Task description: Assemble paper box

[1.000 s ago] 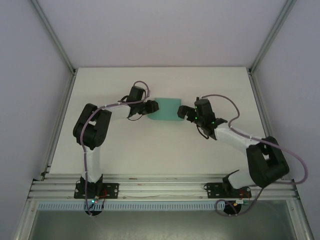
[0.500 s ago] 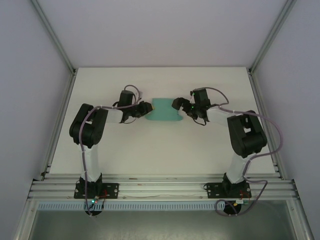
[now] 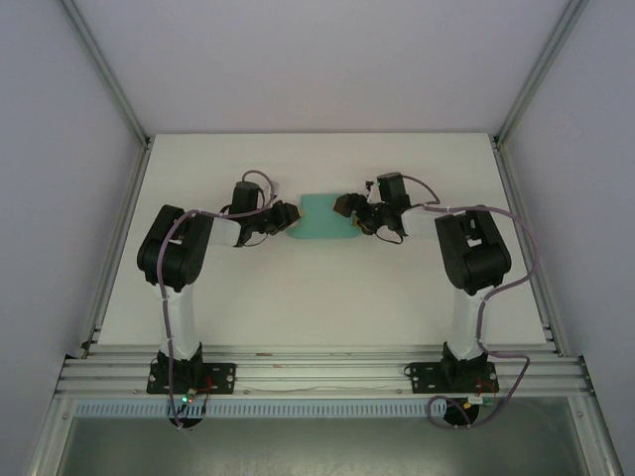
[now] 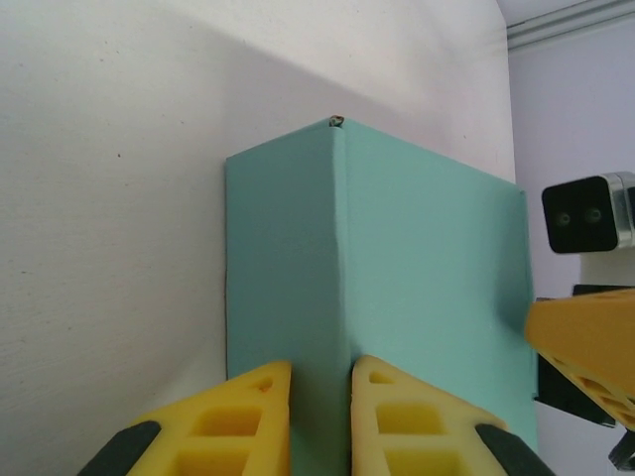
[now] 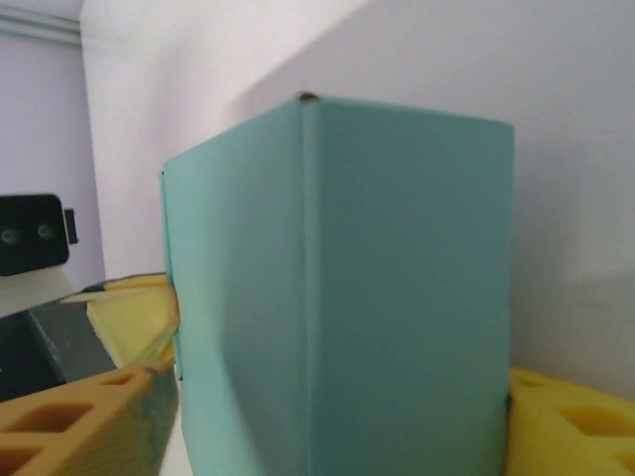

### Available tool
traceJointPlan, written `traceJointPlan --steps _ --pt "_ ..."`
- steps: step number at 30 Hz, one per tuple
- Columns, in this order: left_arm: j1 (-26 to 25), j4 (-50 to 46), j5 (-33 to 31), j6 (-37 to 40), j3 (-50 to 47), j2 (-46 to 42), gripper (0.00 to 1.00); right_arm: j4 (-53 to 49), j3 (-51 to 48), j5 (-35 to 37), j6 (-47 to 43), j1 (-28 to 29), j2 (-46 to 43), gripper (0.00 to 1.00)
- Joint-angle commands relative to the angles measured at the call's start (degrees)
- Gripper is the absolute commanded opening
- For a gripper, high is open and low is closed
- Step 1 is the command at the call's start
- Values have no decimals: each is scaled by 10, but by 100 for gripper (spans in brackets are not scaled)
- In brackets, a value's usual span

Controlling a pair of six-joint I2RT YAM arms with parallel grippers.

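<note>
Shifted inward, right gripper (image 3: pixel 344 206) is still closing on and left gripper (image 3: pixel 291 217) clamps the paper box (image 3: pixel 319 216) between them (opposite ends).

No text, label, brand mark, number or sign can be read in any view. The paper box (image 4: pixel 427 288) shows plain teal card on each visible face. The white table (image 4: pixel 109 198) under it is unmarked.
</note>
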Motion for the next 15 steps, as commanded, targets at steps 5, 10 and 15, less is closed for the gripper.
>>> traceJointPlan --steps 5,10,15 --pt "6 -32 16 53 -10 1 35 79 2 -62 47 -9 -17 45" --pt "6 -19 30 121 -12 -82 94 24 -11 -55 57 -10 -71 42" --pt "-4 -139 -8 310 11 -196 100 -128 8 -37 94 -14 -121 44"
